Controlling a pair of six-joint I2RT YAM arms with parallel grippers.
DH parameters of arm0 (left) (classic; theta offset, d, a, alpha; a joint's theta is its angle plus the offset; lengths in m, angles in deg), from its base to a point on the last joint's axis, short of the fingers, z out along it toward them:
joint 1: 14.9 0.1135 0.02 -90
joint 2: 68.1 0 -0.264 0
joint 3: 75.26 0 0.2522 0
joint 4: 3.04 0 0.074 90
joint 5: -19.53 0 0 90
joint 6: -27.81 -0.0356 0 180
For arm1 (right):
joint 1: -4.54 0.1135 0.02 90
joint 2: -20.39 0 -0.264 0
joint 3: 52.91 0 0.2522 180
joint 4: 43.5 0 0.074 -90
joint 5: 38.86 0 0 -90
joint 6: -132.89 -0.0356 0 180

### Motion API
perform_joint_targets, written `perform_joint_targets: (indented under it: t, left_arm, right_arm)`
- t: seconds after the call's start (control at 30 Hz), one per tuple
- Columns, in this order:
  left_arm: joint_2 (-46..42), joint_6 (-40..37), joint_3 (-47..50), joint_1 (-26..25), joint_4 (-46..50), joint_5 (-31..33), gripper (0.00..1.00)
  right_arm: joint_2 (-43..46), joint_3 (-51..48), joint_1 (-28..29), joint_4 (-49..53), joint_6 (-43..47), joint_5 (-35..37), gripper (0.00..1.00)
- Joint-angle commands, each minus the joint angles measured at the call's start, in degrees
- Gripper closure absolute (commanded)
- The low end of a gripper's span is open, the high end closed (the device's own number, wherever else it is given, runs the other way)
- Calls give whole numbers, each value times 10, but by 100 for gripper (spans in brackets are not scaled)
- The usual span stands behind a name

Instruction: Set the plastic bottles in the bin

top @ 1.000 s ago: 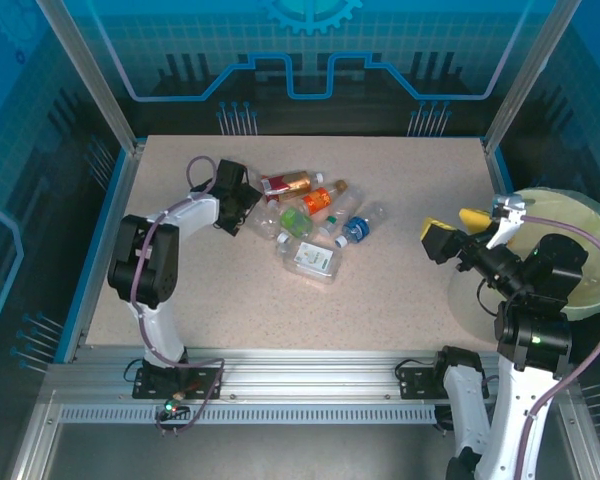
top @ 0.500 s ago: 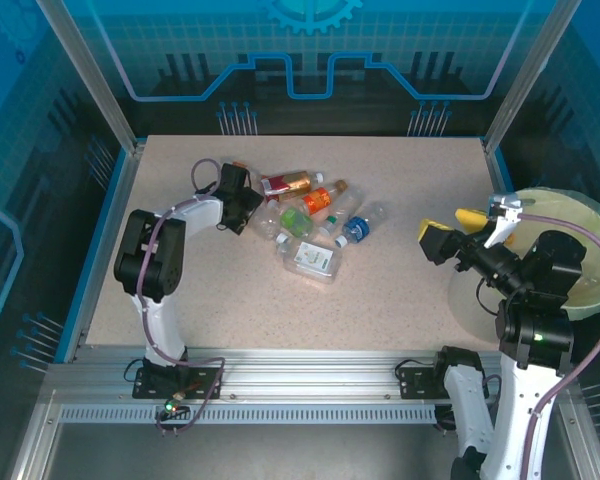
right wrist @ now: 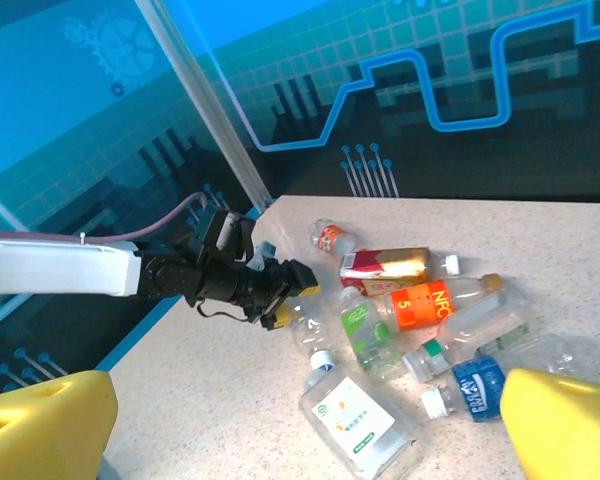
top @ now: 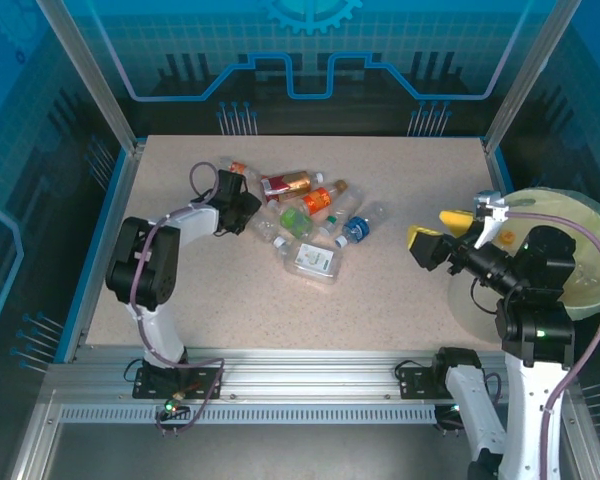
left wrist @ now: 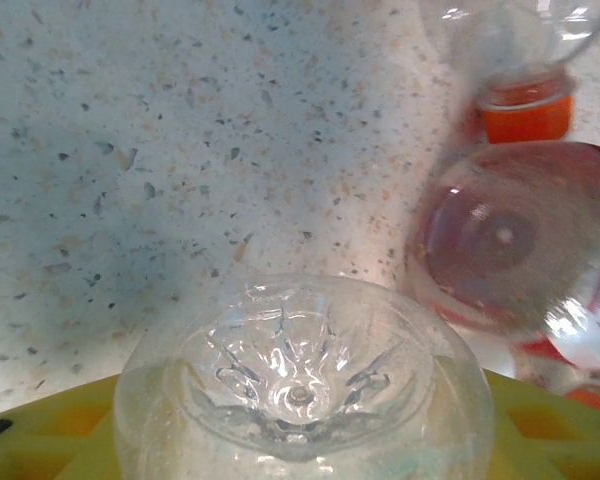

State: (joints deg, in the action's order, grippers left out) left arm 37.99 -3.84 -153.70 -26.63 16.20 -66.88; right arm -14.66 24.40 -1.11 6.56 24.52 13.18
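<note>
Several plastic bottles lie in a heap mid-table: a red-label one [top: 288, 183], an orange one [top: 322, 197], a green one [top: 295, 218], a blue one [top: 357, 228] and a white-label one [top: 313, 259]. A small orange-label bottle [top: 238, 168] lies apart at the back left. My left gripper [top: 242, 210] is at the heap's left edge, its yellow pads shut on the base of a clear bottle [left wrist: 300, 385], which also appears in the right wrist view [right wrist: 320, 325]. My right gripper [top: 435, 230] hangs open and empty left of the bin [top: 590, 215], facing the heap [right wrist: 310, 400].
The bin stands off the table's right edge, partly covered by the right arm. Just beyond the held bottle lie a red bottle's base [left wrist: 510, 240] and an orange cap [left wrist: 525, 115]. Bare speckled tabletop [top: 210, 290] lies in front of the heap.
The left gripper's jaws have closed in on the clear bottle's base. The right gripper has shifted a little left, away from the bin, still wide open.
</note>
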Motion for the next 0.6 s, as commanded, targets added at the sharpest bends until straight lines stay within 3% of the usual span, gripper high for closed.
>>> perform_joint_targets:
  t: [0.0, 0.23, 0.37, 0.43, 0.57]
  left_arm:
    - [-69, -49, 29, 3, -59, 8, 54]
    - [-187, -124, 83, 3, -119, -23, 57]
    - [-236, -149, 96, 0, -138, -67, 58]
    - [-256, -159, 101, -1, -163, -105, 59]
    - [-274, -163, 101, -9, -240, -215, 59]
  right_arm:
    - [-8, 0, 41, -16, 11, 23, 0]
    - [-60, -2, 170, -38, 29, 129, 0]
    - [-109, -1, 257, -53, 35, 237, 0]
    - [-139, -1, 302, -69, 35, 282, 0]
    - [-198, 1, 357, -116, 25, 291, 0]
